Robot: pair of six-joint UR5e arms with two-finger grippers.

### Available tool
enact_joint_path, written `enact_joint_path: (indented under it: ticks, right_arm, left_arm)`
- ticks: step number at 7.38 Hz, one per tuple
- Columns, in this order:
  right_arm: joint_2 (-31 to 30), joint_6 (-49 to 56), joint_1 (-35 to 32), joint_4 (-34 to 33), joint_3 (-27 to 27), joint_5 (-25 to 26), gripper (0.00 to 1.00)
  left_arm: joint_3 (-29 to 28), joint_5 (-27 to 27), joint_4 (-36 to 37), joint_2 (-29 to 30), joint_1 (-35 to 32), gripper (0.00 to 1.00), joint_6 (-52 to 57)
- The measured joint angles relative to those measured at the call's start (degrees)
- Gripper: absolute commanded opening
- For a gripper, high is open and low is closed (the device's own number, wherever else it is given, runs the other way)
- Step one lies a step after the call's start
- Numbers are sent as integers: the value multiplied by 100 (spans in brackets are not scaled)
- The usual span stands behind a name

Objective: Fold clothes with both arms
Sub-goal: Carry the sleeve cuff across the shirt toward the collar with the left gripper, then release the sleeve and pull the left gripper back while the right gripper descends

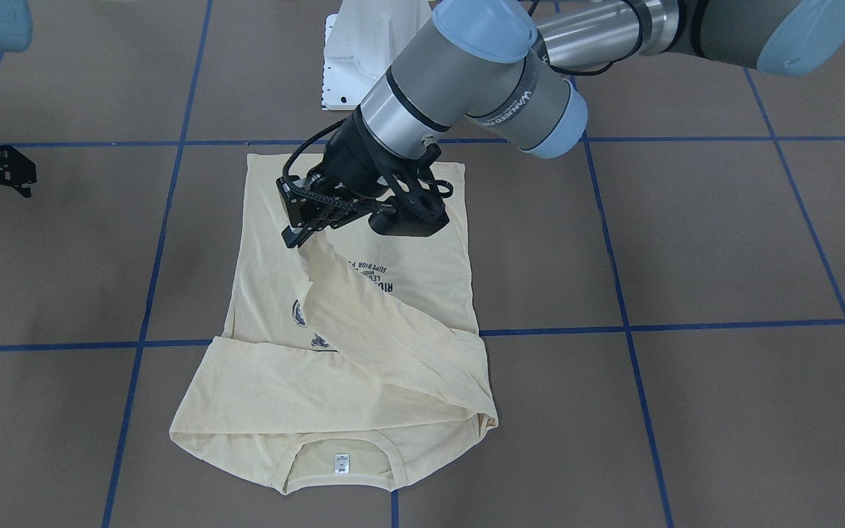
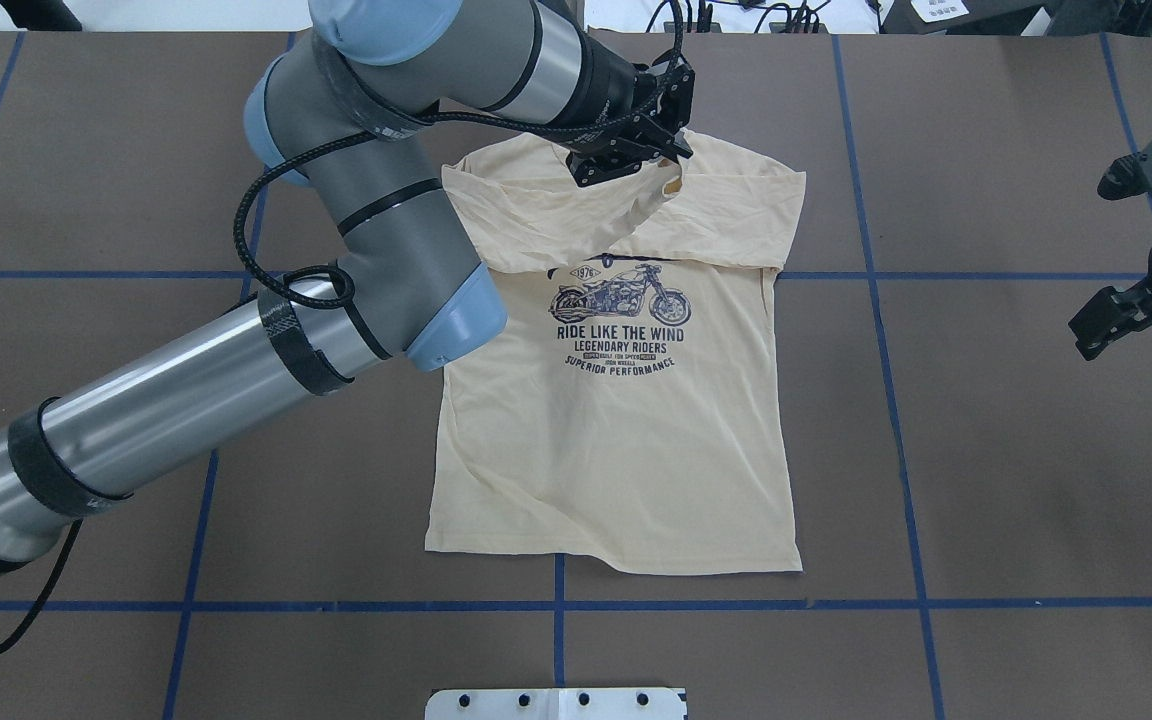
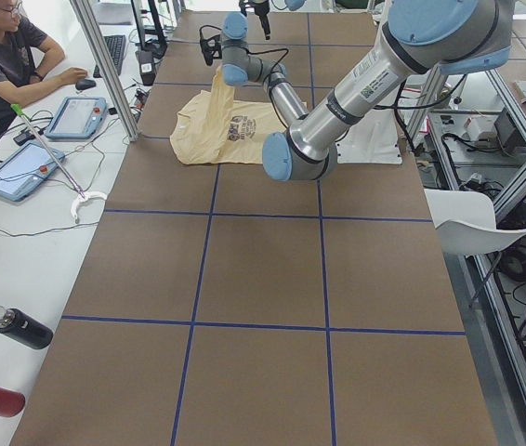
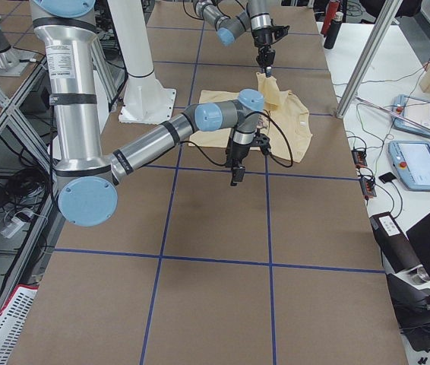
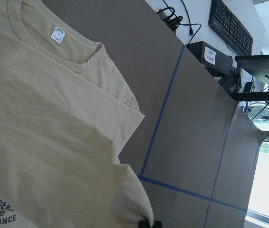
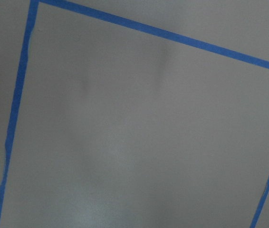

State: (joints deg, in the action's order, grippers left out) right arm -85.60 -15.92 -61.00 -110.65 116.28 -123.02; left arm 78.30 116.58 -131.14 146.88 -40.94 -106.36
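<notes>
The cream-yellow shirt lies flat on the brown table with its motorcycle graphic up and its collar away from the robot. It also shows in the front view with its white neck tag. One sleeve lies folded across the shoulders. My left gripper is shut on the cuff of the other sleeve and holds it raised over the chest; the gripper also shows overhead. In the left wrist view the fingertips pinch the cloth. My right gripper hangs open and empty over bare table, off to the shirt's side.
The white pedestal base stands at the robot's edge of the table. Blue tape lines grid the brown table. An operator sits at a side desk with tablets and bottles.
</notes>
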Motion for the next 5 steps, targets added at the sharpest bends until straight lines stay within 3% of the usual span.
enact_joint_path:
  ticks: [5]
  right_arm:
    - [59,-27,8,0,-80,5,100]
  left_arm:
    - [-1432,-713,-1121,256,500,0,6]
